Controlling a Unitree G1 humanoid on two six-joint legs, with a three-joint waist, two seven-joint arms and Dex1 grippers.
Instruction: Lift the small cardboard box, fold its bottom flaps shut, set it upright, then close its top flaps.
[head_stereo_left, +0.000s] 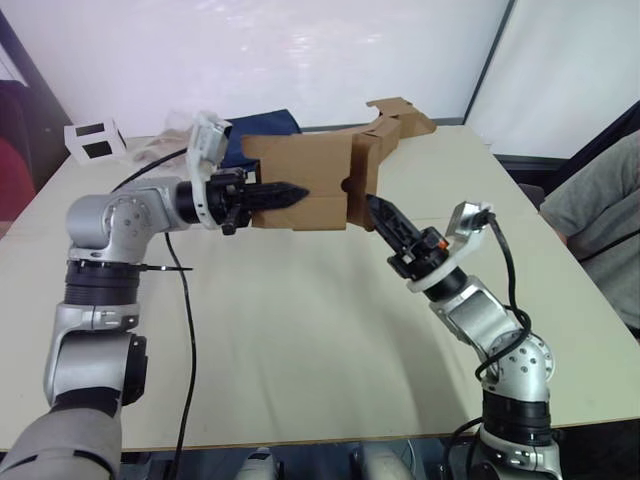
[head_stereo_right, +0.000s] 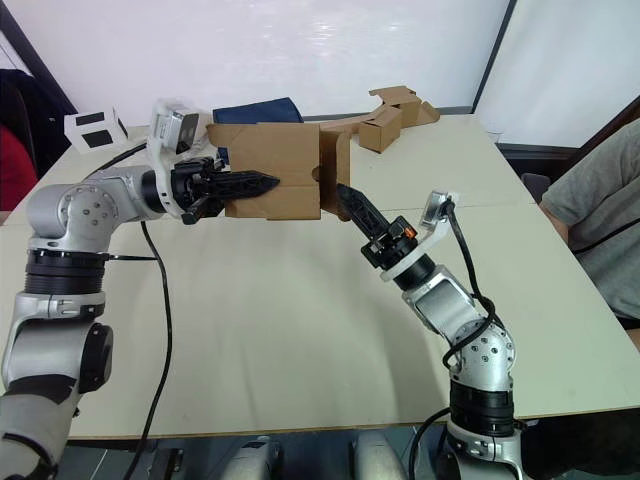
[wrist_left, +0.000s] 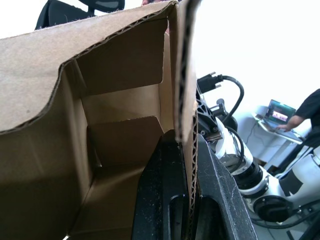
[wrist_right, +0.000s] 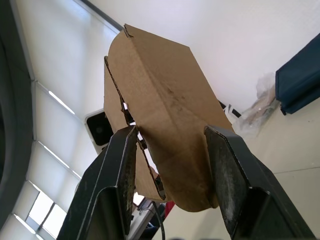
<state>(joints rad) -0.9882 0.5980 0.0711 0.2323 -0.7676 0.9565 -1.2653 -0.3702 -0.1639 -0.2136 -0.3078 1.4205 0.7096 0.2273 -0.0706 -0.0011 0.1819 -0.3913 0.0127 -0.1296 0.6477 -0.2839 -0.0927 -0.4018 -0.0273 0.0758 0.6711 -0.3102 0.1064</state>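
The small cardboard box (head_stereo_left: 300, 180) hangs on its side above the table's far middle. My left gripper (head_stereo_left: 290, 193) is shut on its front wall; in the left wrist view the corrugated wall (wrist_left: 186, 100) is pinched between the two black fingers (wrist_left: 160, 190). The flaps (head_stereo_left: 360, 185) at the box's right end stand partly folded out, and I cannot tell whether they are the bottom flaps or the top flaps. My right gripper (head_stereo_left: 385, 215) reaches up to that end from below, open, and a curved flap (wrist_right: 165, 100) lies between its spread fingers (wrist_right: 117, 175).
Brown cardboard pieces (head_stereo_left: 400, 122) lie at the table's far right. A dark blue bag (head_stereo_left: 262, 128) and a white box with black squares (head_stereo_left: 93, 138) sit at the back left. A person (head_stereo_left: 600, 220) sits past the right edge. A black cable (head_stereo_left: 185, 290) crosses the table (head_stereo_left: 300, 330).
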